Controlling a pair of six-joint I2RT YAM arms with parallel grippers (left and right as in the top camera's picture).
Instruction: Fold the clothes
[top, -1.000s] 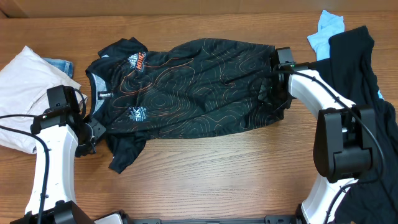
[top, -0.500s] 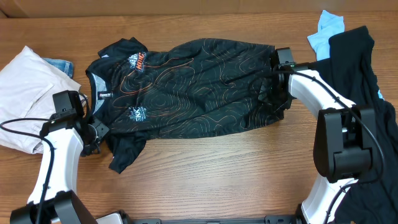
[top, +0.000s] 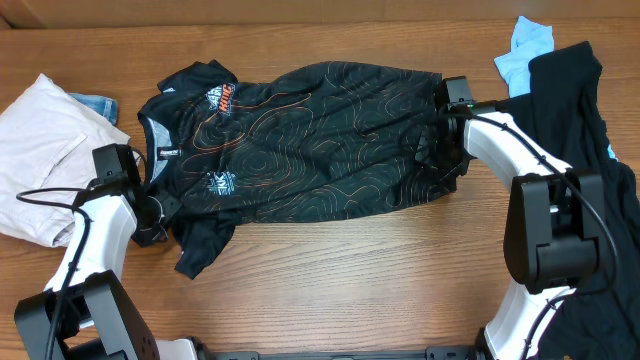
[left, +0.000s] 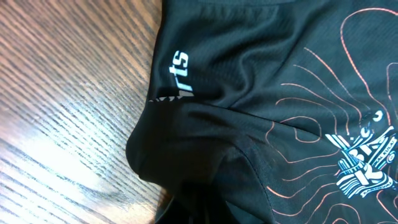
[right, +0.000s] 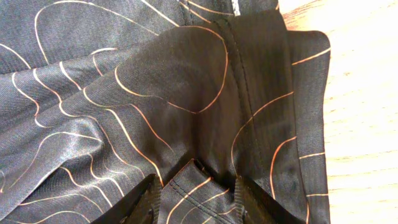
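Observation:
The black jersey shirt (top: 300, 140) lies spread flat across the table, collar to the left and hem to the right, with orange wavy lines and white and orange logos. My left gripper (top: 158, 212) is at the shirt's left sleeve, just below the collar. In the left wrist view the shirt (left: 261, 93) fills the right part of the frame and dark fabric hides the fingers. My right gripper (top: 438, 140) is at the hem. In the right wrist view its fingers (right: 196, 199) are open around a raised fold of the hem (right: 124, 93).
A white garment (top: 45, 140) with a denim piece (top: 95, 103) behind it lies at the far left. A light blue garment (top: 530, 45) and a plain black one (top: 575, 110) are piled at the far right. Bare wood (top: 350, 270) runs along the front.
My left arm has moved right and towards the shirt, bringing the gripper onto the left sleeve. The right arm and the shirt have not moved.

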